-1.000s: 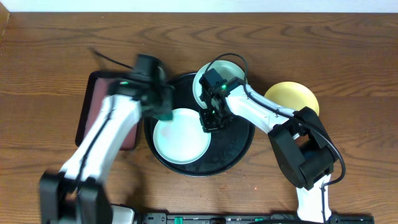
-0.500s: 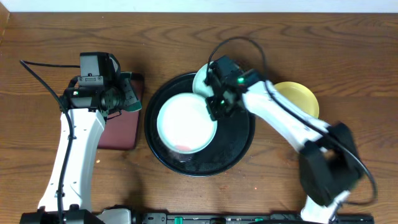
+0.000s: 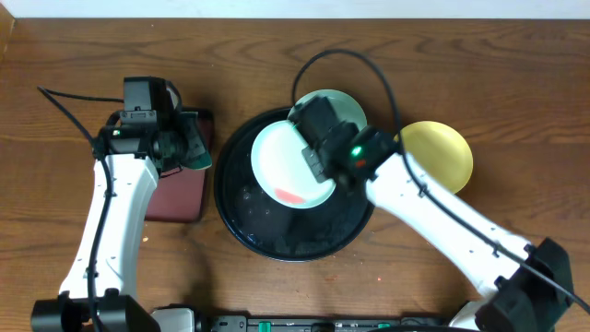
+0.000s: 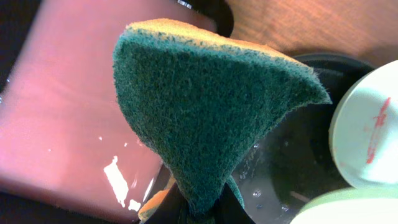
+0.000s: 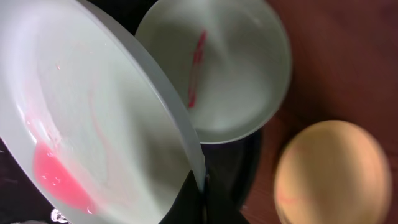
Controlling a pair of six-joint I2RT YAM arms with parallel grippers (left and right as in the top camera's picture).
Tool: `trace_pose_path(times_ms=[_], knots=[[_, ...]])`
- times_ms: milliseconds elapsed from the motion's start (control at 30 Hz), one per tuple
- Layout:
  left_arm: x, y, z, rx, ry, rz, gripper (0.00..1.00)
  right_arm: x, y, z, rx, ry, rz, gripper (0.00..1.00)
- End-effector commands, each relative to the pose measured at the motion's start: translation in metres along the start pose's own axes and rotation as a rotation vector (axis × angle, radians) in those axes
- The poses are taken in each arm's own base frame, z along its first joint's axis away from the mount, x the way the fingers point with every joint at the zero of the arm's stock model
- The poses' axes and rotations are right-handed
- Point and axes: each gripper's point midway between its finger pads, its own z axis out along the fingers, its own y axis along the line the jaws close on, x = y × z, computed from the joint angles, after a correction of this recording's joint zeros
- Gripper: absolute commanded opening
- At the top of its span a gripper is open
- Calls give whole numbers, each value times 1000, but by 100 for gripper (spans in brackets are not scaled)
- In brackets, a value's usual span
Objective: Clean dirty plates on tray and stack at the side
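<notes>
My right gripper is shut on the rim of a mint plate and holds it tilted above the round black tray. Pink liquid pools at the plate's low edge. A second mint plate with a red smear rests at the tray's far rim. The pale yellow plate lies on the table to the right. My left gripper is shut on a green and yellow sponge, held over the gap between the rectangular tray and the black tray.
A rectangular black-rimmed tray with a wet reddish inside lies left of the black tray. Water drops lie on the black tray's floor. Cables trail from both arms across the wooden table.
The right gripper has lifted and tilted the mint plate and carried it toward the back right; pink liquid now runs to its low edge. The left arm left the black tray, then held still.
</notes>
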Motion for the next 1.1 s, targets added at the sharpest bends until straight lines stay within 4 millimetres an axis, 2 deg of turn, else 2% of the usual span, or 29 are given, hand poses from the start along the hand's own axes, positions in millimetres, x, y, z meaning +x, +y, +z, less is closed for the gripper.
trace_pose_path(times_ms=[0, 233, 433, 700, 1067], knots=[[-1, 3, 3, -17, 16, 14, 8, -13, -17, -25, 179, -95, -19, 1], [7, 7, 9, -31, 59, 10, 8, -14, -24, -49, 385, -179, -4, 1], [7, 7, 9, -32, 60, 9, 7, -18, -22, -71, 497, -262, -28, 1], [8, 7, 9, -33, 64, 6, 7, -31, -27, -112, 706, -431, -34, 1], [14, 9, 8, -42, 88, 4, 7, -28, -18, -113, 671, -448, -10, 1]])
